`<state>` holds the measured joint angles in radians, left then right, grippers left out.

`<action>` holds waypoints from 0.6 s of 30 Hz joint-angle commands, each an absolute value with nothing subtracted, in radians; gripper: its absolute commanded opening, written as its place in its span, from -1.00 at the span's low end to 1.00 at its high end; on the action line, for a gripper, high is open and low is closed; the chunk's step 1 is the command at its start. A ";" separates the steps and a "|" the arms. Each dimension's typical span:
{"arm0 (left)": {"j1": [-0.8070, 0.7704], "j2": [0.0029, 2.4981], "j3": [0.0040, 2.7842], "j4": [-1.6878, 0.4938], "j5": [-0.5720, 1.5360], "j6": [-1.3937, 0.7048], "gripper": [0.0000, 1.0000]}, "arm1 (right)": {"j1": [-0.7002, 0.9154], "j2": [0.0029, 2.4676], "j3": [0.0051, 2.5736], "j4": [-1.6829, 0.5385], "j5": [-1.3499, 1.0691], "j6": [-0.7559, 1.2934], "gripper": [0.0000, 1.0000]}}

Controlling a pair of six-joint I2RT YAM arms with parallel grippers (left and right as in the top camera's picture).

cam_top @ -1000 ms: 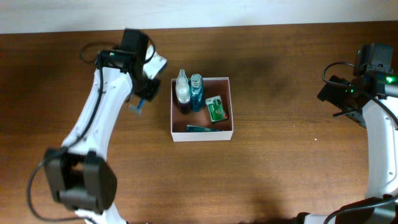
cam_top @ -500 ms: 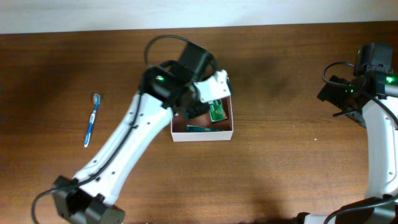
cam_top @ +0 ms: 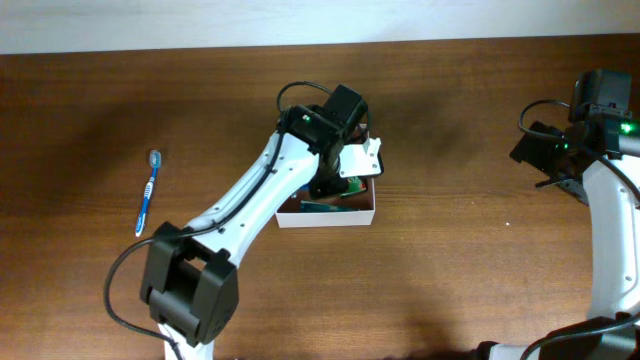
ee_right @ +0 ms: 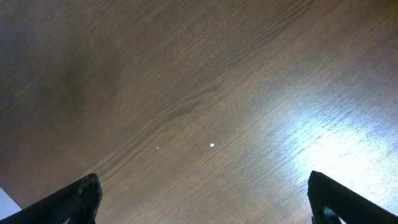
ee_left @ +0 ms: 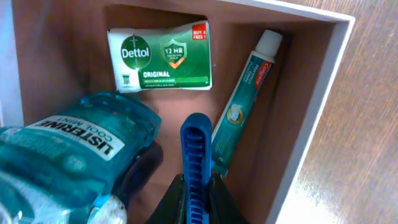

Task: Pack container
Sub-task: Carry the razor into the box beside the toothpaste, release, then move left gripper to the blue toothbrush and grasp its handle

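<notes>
The container (cam_top: 325, 217) is a white-walled square box with a reddish-brown floor (ee_left: 261, 155), at the table's middle. My left gripper (ee_left: 198, 186) hangs over its inside, shut on a blue ribbed plastic piece (ee_left: 196, 143) that points down into the box. In the left wrist view the box holds a green Dettol soap pack (ee_left: 160, 57), a toothpaste tube (ee_left: 245, 102) and a blue Listerine bottle (ee_left: 74, 155). In the overhead view my left gripper (cam_top: 340, 172) hides most of the box. My right gripper (ee_right: 205, 205) is open and empty over bare wood.
A blue toothbrush (cam_top: 146, 192) lies on the table at the left, well apart from the box. My right arm (cam_top: 590, 130) stands at the right edge. The table's far edge meets a white wall (cam_top: 300, 20).
My left arm swung right from the spot left of the box to over its inside, carrying the blue piece. The toothbrush came into view. The right arm has not moved.
</notes>
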<state>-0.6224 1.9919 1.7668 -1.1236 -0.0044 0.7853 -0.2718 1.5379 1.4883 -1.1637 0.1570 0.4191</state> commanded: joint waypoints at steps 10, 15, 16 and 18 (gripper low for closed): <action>-0.637 1.991 1.771 -1.119 -0.026 0.798 0.58 | -0.276 1.540 1.493 -1.164 0.169 0.424 0.97; -0.648 1.948 1.777 -1.166 -0.170 0.723 0.51 | -0.276 1.540 1.493 -1.164 0.169 0.424 0.97; -0.648 1.933 1.777 -1.178 -0.199 0.701 0.48 | -0.276 1.540 1.493 -1.164 0.169 0.424 0.97; -0.636 1.883 1.777 -1.191 -0.210 0.653 0.38 | -0.276 1.540 1.493 -1.164 0.169 0.424 0.97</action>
<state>-0.6441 1.9858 1.7668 -1.1751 -0.1276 0.7410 -0.2718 1.5379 1.4883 -1.1637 0.1570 0.4191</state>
